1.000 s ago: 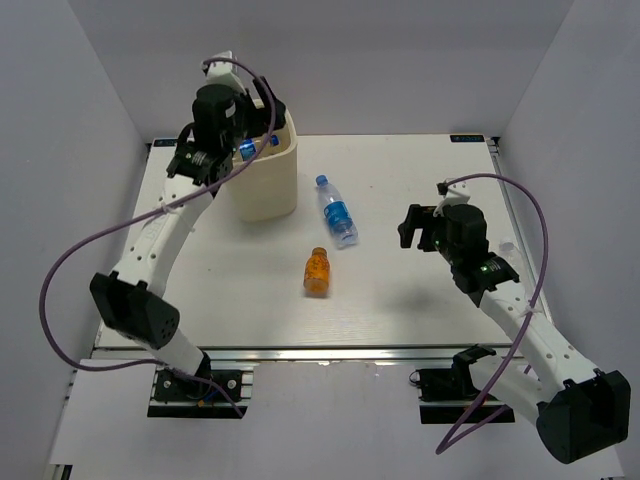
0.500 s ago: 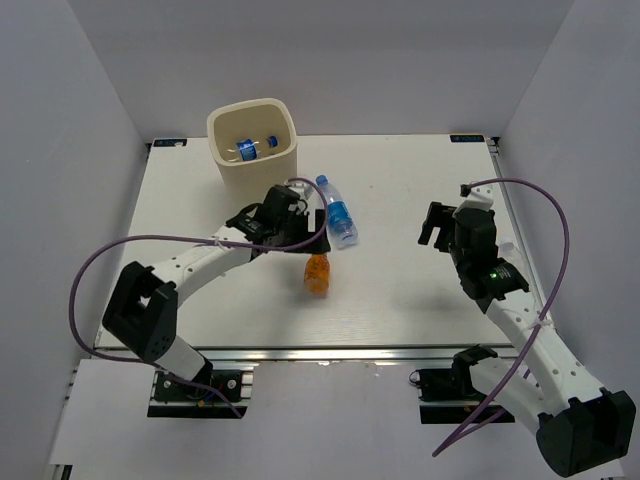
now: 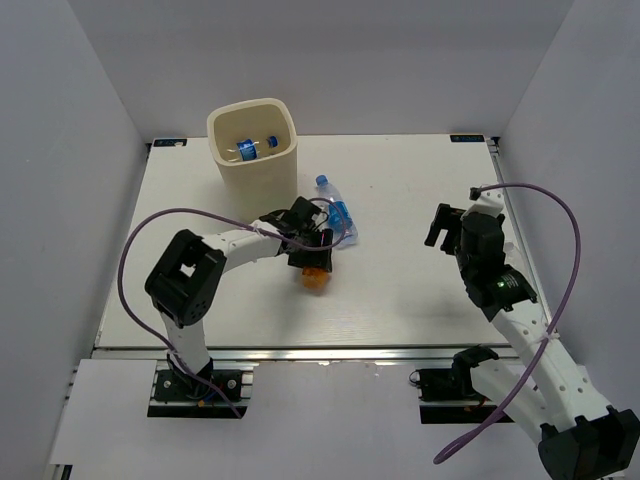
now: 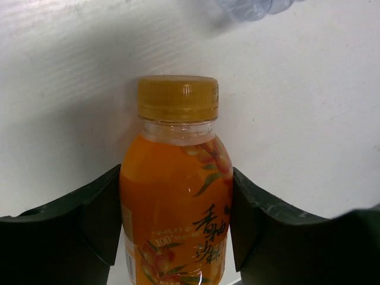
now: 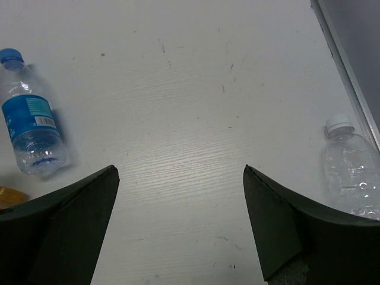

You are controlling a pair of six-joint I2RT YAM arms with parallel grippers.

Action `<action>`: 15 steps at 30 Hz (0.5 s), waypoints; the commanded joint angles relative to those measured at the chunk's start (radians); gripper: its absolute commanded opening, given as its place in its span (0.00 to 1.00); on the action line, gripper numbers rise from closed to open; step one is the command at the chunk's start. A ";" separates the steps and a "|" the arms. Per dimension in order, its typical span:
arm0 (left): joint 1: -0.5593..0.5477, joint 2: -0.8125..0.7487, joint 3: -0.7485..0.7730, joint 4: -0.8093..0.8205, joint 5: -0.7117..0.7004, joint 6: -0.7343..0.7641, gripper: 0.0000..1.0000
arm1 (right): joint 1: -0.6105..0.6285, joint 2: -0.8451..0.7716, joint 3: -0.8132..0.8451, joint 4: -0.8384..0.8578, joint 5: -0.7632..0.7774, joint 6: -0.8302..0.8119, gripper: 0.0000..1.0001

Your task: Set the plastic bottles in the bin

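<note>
An orange bottle [image 4: 175,196] with an orange cap lies on the white table, partly showing under my left gripper [image 3: 316,280]. My left gripper [image 4: 175,178] is shut on its body, with a finger pressed against each side. Just beyond lies a clear bottle [image 3: 337,213] with a blue cap and blue label, also visible in the right wrist view [image 5: 32,130]. The cream bin [image 3: 256,175] stands at the back left with a blue-labelled bottle [image 3: 247,150] inside. My right gripper [image 5: 179,172] hangs open over bare table, right of the bottles [image 3: 445,225].
A clear bottle with a white cap [image 5: 350,175] lies close to the table's right edge, next to the metal rail [image 5: 344,59]. Purple cables loop from both arms. Grey walls enclose the table on three sides.
My left arm swung from over the bin down to the orange bottle, and its jaws closed onto it. The right arm drew back a little to the right, still open.
</note>
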 commanded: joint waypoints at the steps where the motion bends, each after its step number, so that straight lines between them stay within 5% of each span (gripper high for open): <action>1: -0.001 0.008 0.029 -0.010 0.031 0.004 0.64 | -0.005 -0.019 0.012 0.012 0.042 -0.001 0.89; 6: -0.001 -0.129 0.058 -0.050 -0.021 0.027 0.47 | -0.005 -0.014 0.003 0.020 0.040 -0.006 0.89; 15: -0.001 -0.369 0.202 0.006 -0.122 0.112 0.42 | -0.006 0.010 0.009 0.110 -0.067 -0.038 0.89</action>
